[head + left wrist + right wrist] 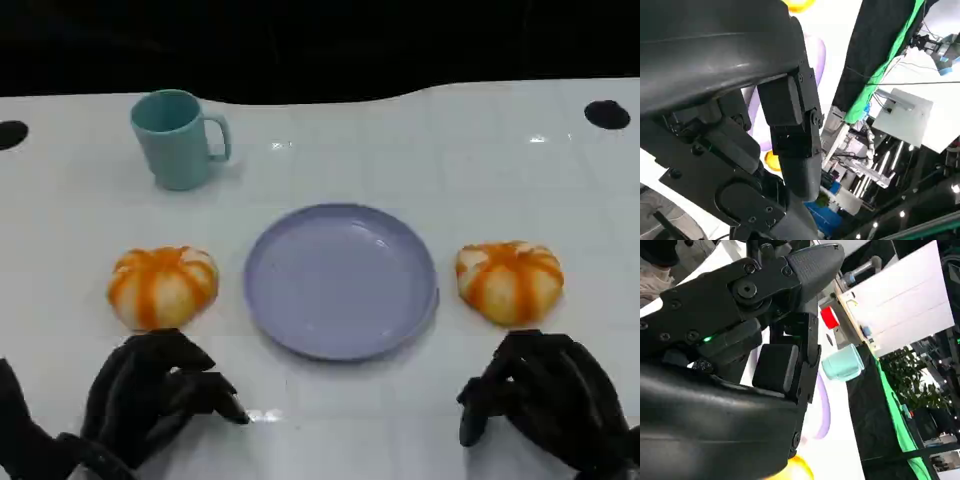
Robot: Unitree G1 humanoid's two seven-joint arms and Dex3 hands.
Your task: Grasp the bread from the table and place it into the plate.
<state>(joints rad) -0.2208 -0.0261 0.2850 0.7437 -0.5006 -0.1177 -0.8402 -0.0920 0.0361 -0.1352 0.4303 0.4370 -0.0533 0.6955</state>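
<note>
Risk of a bread roll (163,287) at nine o'clock or its twin (510,281) at three o'clock of the plate (341,281) skidding off if nudged by the left hand (150,395) or right hand (545,395), both empty, fingers curled.

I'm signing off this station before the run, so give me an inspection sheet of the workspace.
Surface: white table, glossy, with light glare.
Job's things: purple plate bare at centre; left bread and right bread lie on the table either side of it.
Clutter: teal mug, upright, behind the plate.
Hands: left hand and right hand hold nothing, near the breads.
Cables: nothing seen.
Surroundings: dark backdrop; green strip and lab equipment beyond the table.
</note>
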